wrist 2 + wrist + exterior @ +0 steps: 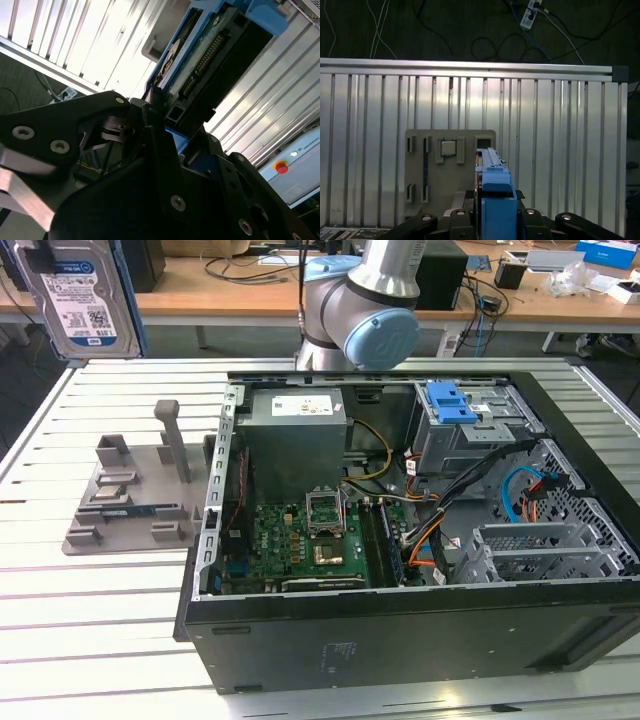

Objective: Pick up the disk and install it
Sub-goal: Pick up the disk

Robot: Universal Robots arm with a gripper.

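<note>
The gripper grips the disk (blue rail edge-on), above the grey fixture on the slatted table.

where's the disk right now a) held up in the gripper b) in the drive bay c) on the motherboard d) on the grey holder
a: the disk sits clamped in the gripper in the first wrist view, and the exterior view shows it up above the table, off the grey holder.

An open computer case lies on the slatted table, beside a grey fixture.
</note>
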